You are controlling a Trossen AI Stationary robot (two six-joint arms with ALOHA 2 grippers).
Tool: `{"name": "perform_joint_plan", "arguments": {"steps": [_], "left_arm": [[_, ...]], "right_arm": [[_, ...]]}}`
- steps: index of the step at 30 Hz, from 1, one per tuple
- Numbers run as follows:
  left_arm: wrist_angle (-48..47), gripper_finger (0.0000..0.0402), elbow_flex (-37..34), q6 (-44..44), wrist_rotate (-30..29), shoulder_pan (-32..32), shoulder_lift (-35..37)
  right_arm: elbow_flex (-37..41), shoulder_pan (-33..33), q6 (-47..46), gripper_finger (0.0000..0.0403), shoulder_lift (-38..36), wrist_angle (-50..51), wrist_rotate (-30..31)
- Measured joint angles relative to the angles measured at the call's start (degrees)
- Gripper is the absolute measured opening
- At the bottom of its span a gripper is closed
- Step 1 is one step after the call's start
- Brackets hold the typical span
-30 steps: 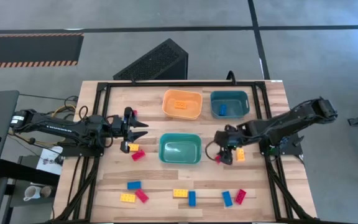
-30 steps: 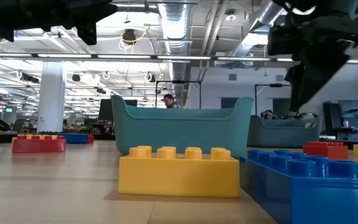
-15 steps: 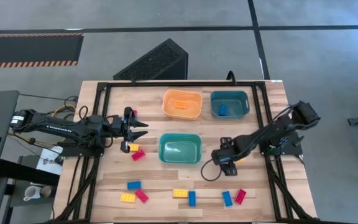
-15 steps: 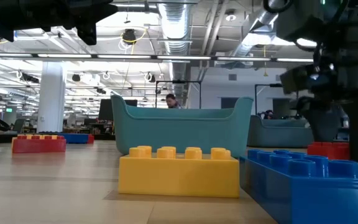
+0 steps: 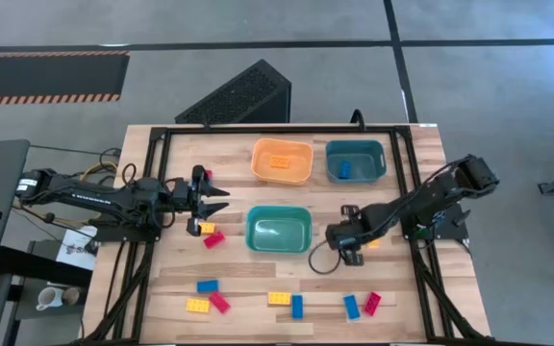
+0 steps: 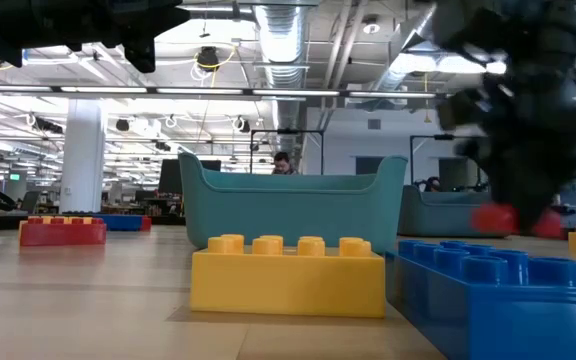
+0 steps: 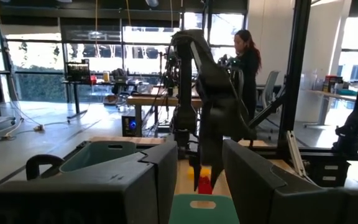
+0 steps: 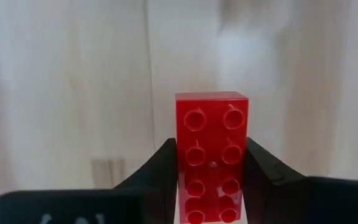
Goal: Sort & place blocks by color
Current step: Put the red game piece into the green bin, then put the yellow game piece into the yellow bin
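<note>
1. Left pincer [image 5: 217, 200] hovers over the wooden tabletop [image 5: 258, 274] at its left side, its fingers spread with nothing between them, just above a small yellow studded plastic brick [image 5: 206, 228] and a red studded brick [image 5: 214, 239].
2. Along the near edge lie a blue brick [image 5: 207, 285], a yellow brick [image 5: 197, 305] and a red brick [image 5: 220, 303], close together.
3. At mid-table stands a teal plastic bin [image 5: 279, 231]; behind it are an orange plastic bin [image 5: 282, 160] with an orange-looking block inside and a second teal bin [image 5: 355, 160] holding a blue block.
4. Nearer the front edge lie another yellow brick [image 5: 279, 298] and a blue brick [image 5: 297, 307], touching.
5. Right pincer [image 5: 350, 252] is low, just right of the central teal bin, pinching a red two-by-four studded brick [image 8: 212, 157] between its dark fingers [image 8: 154, 171].
6. Another blue brick [image 5: 351, 307] and red brick [image 5: 371, 304] rest near the front right.
</note>
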State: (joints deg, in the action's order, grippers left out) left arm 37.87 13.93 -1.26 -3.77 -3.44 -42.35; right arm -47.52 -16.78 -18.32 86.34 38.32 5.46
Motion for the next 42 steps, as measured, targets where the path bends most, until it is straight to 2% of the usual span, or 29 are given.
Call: {"name": "perform_joint_plan", "arguments": {"steps": [3,5,8,12,15,19,24,26,31,33,36,42], "left_arm": [[0.00,0.0116,0.00,-0.02,0.02,0.00,0.00],[0.00,0.0116,0.00,-0.03,0.02,0.00,0.00],[0.07,0.0116,0.00,-0.04,0.02,0.00,0.00],[0.12,0.0116,0.00,-0.41,0.02,0.00,0.01],[-0.02,0.0116,0.00,-0.44,0.04,0.00,0.00],[-0.08,0.0116,0.02,-0.44,0.04,0.00,0.00],[-0.82,0.0116,0.04,-0.44,-0.49,0.00,0.00],[-0.88,0.0116,0.04,-0.44,-0.66,0.00,0.02],[-0.96,0.0116,0.04,-0.44,-0.99,-0.01,0.01],[-1.02,0.0116,0.04,-0.44,-0.99,0.00,0.00],[-0.90,0.0116,0.04,-0.46,-0.98,0.00,0.00],[-0.83,0.0116,0.04,-0.46,-0.57,0.00,0.00]], "right_arm": [[-2.18,1.57,-2.41,0.0122,-3.21,1.64,2.72],[-3.40,2.47,-2.55,0.0122,-5.69,-0.64,5.19],[-4.21,3.70,-0.33,0.0122,-8.53,-10.64,8.70],[-4.22,5.30,3.18,0.0122,-8.95,-22.84,8.53],[-4.32,6.32,3.74,0.0122,-7.39,-28.29,7.94],[-4.81,7.24,3.76,0.0122,-4.19,-30.48,5.86],[-7.25,7.18,3.84,0.0125,0.39,-29.35,4.78],[-8.15,7.18,3.82,0.0152,1.63,-29.41,4.73],[-10.01,7.18,3.80,0.0253,3.28,-27.91,4.31],[-10.43,7.18,3.76,0.0278,3.33,-27.86,4.32],[-10.36,7.18,3.39,0.0297,2.53,-27.03,4.32],[-10.54,7.18,3.35,0.0302,-0.77,-29.00,5.17]]}}
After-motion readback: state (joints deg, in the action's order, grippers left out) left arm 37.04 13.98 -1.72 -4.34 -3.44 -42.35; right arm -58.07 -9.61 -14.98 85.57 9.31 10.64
